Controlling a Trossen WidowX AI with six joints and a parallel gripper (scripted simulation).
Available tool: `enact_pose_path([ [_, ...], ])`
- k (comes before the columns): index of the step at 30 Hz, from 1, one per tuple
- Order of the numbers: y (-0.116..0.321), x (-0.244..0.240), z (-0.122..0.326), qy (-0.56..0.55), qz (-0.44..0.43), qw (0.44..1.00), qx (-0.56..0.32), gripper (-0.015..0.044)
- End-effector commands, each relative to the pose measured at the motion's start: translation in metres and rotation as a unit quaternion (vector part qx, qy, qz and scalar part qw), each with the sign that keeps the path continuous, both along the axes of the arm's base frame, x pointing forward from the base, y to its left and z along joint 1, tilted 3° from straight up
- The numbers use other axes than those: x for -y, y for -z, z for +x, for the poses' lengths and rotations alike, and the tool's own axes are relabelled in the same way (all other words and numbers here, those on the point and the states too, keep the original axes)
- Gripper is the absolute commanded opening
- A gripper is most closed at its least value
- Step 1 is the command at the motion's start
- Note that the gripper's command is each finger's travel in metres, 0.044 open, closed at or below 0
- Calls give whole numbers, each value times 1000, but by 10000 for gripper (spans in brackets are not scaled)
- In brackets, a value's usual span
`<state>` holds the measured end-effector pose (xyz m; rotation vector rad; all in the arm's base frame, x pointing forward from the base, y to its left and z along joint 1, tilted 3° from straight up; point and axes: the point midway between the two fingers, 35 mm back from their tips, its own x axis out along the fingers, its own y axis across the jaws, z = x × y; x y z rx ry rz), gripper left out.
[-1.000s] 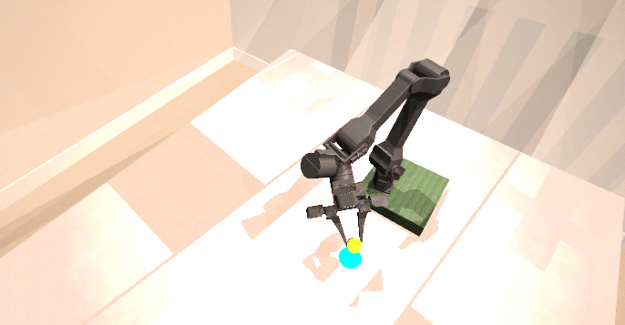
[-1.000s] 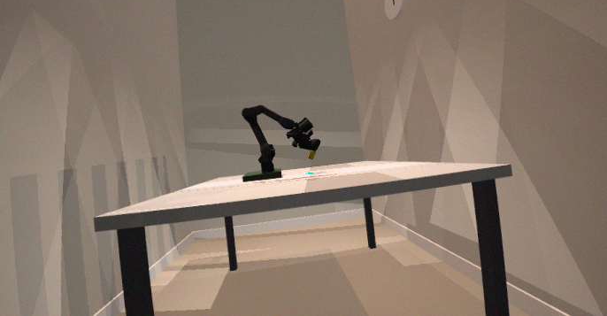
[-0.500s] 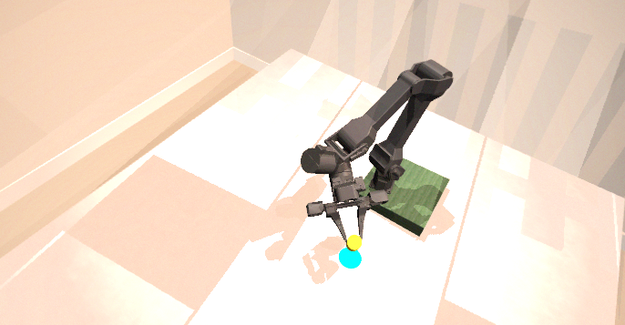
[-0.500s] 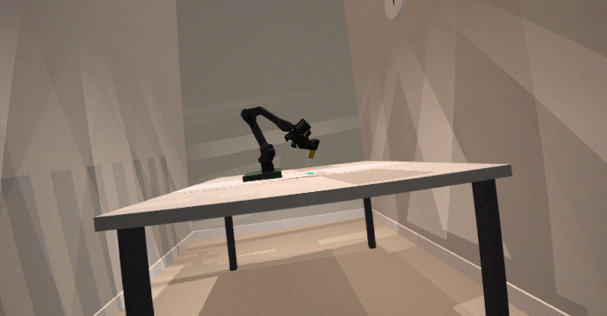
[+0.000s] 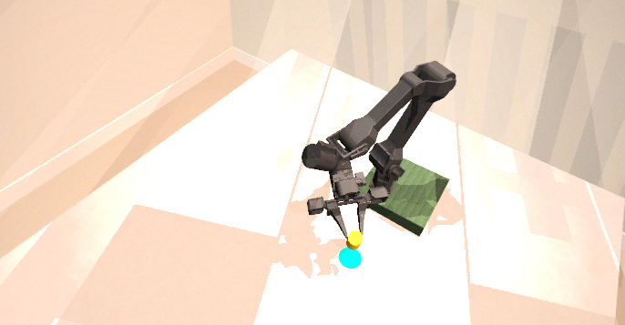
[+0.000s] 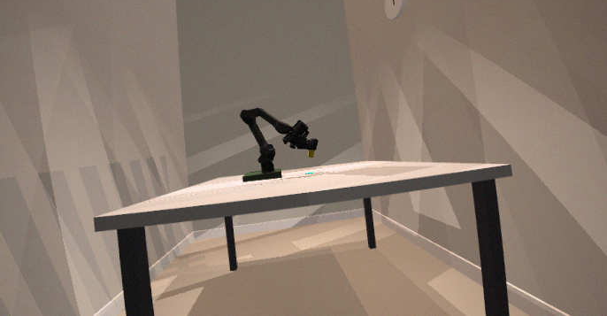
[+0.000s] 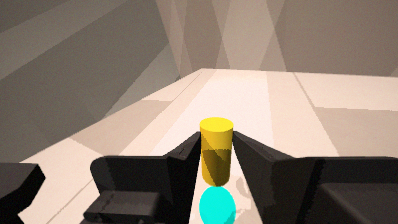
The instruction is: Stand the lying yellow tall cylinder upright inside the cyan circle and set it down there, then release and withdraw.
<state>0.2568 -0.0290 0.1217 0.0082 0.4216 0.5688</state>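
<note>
Above the cyan circle [image 7: 217,206], a flat round disc on the pale table [image 6: 376,182], one smooth yellow tall cylinder [image 7: 217,150] is hanging upright, clear of the surface. One gripper [image 7: 216,152] is clamping it, dark angular fingers partly closed on its sides. One arm is folding from the green base block [image 5: 412,197], wrist pointing forward and slightly down.

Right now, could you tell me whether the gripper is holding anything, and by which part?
The gripper is shut on the yellow cylinder, clamping its sides near the top; it is upright, in the air above the cyan circle.
</note>
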Motion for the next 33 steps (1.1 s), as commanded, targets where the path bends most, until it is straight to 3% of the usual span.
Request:
enact_pose_path([
  [1, -1, -1, -3, -3, 1, 1000, 19, 105],
  [33, -7, -2, -25, -15, 8, 992, 124, 105],
])
